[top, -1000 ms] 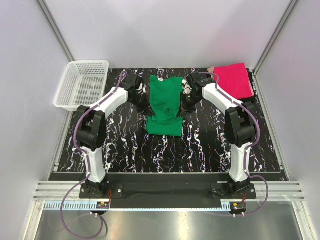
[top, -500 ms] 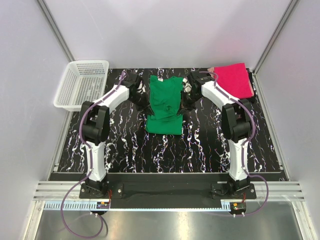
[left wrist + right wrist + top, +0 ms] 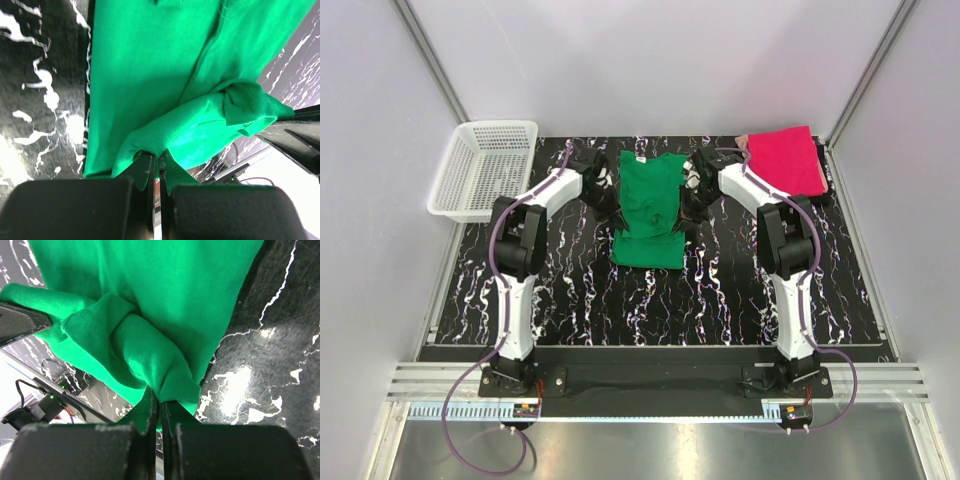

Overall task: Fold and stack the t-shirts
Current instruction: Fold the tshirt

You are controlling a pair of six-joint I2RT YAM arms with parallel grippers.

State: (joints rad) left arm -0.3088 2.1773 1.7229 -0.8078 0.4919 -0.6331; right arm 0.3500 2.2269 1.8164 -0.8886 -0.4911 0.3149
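White plastic mesh basket (image 3: 485,170) stands at the far left corner, well apart from the work, so you can ignore it. Next comes your left gripper (image 3: 159,161): its jaws are pressed together on a bunched edge of the green t-shirt (image 3: 650,245), at the left side of the shirt. The shirt itself lies on the black marbled table (image 3: 580,300), in the middle and toward the back, with the collar away from you. Its middle part is raised in a fold between the two grippers. On the right side of the shirt your right gripper (image 3: 159,401) is clamped on the opposite edge in the same way. I judge that you are in the middle of a fold, so move both arms together, at equal height and speed, and hold the cloth lightly stretched between them. Otherwise the fold will probably land crooked. Open the jaws only when the edge lies flat. The pink t-shirt (image 3: 785,160) waits at the far right corner, apart from the green one.
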